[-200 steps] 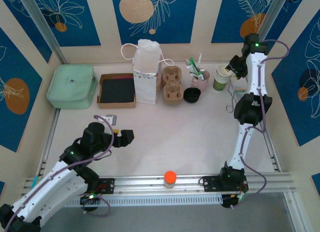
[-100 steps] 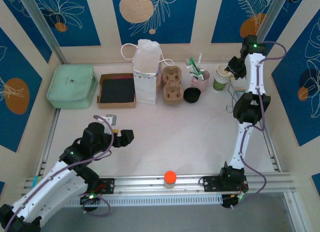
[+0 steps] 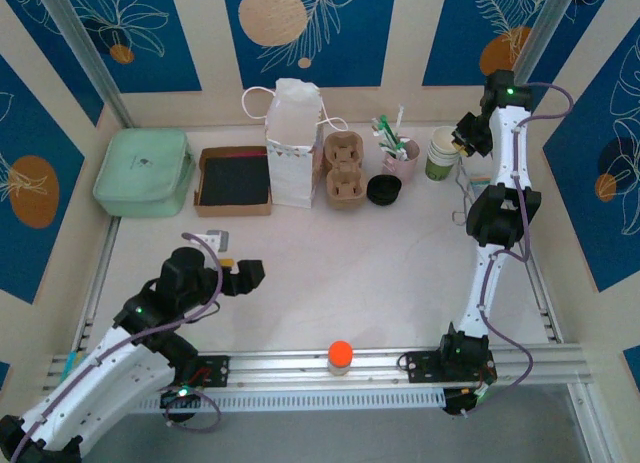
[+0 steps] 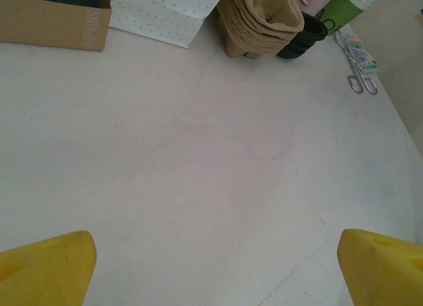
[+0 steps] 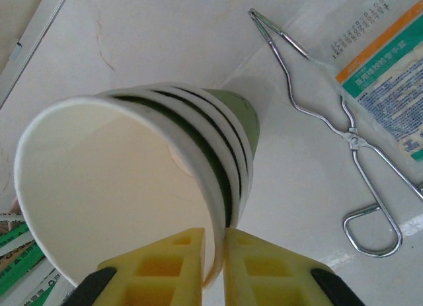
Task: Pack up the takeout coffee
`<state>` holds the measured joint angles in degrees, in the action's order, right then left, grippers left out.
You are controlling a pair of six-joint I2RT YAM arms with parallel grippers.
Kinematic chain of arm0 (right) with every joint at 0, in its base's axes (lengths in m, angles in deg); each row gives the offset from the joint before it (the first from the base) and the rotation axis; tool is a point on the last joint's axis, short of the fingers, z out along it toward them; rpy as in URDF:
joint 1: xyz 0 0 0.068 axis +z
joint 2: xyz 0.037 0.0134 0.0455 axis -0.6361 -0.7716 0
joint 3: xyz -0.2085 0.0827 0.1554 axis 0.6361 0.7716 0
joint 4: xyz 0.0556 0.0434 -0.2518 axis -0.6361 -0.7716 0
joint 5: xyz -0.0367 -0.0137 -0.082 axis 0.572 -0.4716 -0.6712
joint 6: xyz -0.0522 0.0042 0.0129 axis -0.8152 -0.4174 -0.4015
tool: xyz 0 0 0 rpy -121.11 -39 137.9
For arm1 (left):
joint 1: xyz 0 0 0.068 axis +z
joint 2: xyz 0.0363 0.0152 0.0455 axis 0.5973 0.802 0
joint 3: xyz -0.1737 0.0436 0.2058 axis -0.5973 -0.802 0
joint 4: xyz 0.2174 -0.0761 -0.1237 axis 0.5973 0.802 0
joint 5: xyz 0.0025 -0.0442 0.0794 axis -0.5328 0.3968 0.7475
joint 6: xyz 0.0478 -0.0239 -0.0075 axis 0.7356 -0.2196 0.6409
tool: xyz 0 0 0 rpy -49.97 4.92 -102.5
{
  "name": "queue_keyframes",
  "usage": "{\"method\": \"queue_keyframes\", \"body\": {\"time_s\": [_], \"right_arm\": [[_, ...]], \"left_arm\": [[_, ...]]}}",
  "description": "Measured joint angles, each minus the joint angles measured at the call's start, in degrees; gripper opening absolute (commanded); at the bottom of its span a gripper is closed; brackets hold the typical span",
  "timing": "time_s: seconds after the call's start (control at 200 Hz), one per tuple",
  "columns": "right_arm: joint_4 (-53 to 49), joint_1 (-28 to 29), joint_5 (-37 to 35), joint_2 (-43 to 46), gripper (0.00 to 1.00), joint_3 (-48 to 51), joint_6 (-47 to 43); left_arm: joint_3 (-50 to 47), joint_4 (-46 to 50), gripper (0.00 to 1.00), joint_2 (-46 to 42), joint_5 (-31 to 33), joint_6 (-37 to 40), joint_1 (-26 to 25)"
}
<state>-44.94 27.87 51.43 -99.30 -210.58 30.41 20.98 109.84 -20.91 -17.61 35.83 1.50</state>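
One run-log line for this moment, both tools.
left tool: open, over table | right tool: shut on top cup rim, lidless stack

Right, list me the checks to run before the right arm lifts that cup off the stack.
1. Right gripper clamped on the rim of the top cup, one finger inside, one outside: ok.
2. Just one cup in the pinch: cannot tell; the cups below end right at the outer finger.
3. Tongs lying apart from the stack: ok.
4. Left gripper open, over bare table, away from the cups: ok.
5. Lid on the top cup: not ok, it is open.
6. Paper bag upright: ok.
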Motion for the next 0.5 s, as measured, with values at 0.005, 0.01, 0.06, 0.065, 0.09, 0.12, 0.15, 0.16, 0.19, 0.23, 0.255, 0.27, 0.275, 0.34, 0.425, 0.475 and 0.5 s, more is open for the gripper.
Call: {"method": "queue_keyframes", "body": {"time_s": [0.005,0.01,0.06,0.065,0.09,0.12,0.15,0.16,0.19,0.23,0.255,0.27,0.275,0.34,0.425,0.475,0.5], "right_arm": [[0.00,0.00,-0.02,0.00,0.12,-0.02,0.02],[-0.02,0.00,0.00,0.00,0.11,-0.04,0.09],[-0.04,0.00,0.00,0.00,0.10,-0.33,0.28],[-0.07,0.00,0.00,0.00,0.10,-0.35,0.28],[-0.20,0.00,0.02,0.00,0.10,-0.59,0.44],[-0.24,0.00,0.07,0.00,0.08,-0.81,0.46],[-0.24,-0.02,0.20,0.00,0.08,-1.03,0.50],[-0.24,-0.02,0.24,0.00,0.07,-1.11,0.52],[-0.24,-0.02,0.26,0.00,0.07,-1.22,0.68],[-0.28,-0.07,0.52,0.00,0.07,-1.42,0.76],[-0.28,-0.07,0.68,0.00,0.07,-1.42,0.83],[-0.28,-0.09,0.83,0.00,0.07,-1.42,0.85],[-0.31,-0.11,0.85,0.00,0.07,-1.42,0.87],[-0.33,-0.20,1.38,0.00,0.06,-1.42,0.92],[-0.37,-0.42,2.03,0.00,0.06,-1.42,1.11],[-0.37,-0.59,2.38,0.02,0.06,-1.46,1.31],[-0.37,-0.68,2.58,0.02,0.06,-1.55,1.42]], "left_arm": [[0.00,0.02,0.94,0.00,0.02,0.00,0.00],[0.00,0.02,0.94,-0.02,0.04,0.00,0.00],[0.00,0.17,0.94,-0.15,0.11,0.00,0.00],[0.00,0.20,0.94,-0.17,0.11,0.00,0.00],[0.00,0.28,0.94,-0.24,0.11,0.00,0.00],[0.00,0.39,0.94,-0.26,0.11,0.00,0.00],[0.00,0.44,0.94,-0.26,0.11,0.00,0.00],[0.00,0.48,0.94,-0.26,0.11,0.00,0.00],[0.00,0.59,0.94,-0.26,0.13,0.00,0.00],[0.00,0.76,0.94,-0.26,0.13,0.00,0.00],[0.00,0.81,0.94,-0.26,0.13,0.02,0.00],[0.00,0.81,0.94,-0.26,0.13,0.00,0.00],[0.00,0.83,0.94,-0.26,0.11,0.02,0.00],[0.00,0.94,0.94,-0.26,0.13,0.02,0.00],[0.00,1.09,0.94,-0.26,0.13,0.02,0.00],[0.00,1.27,0.94,-0.42,0.17,0.11,0.00],[0.00,1.36,0.94,-0.59,0.31,0.17,0.00]]}}
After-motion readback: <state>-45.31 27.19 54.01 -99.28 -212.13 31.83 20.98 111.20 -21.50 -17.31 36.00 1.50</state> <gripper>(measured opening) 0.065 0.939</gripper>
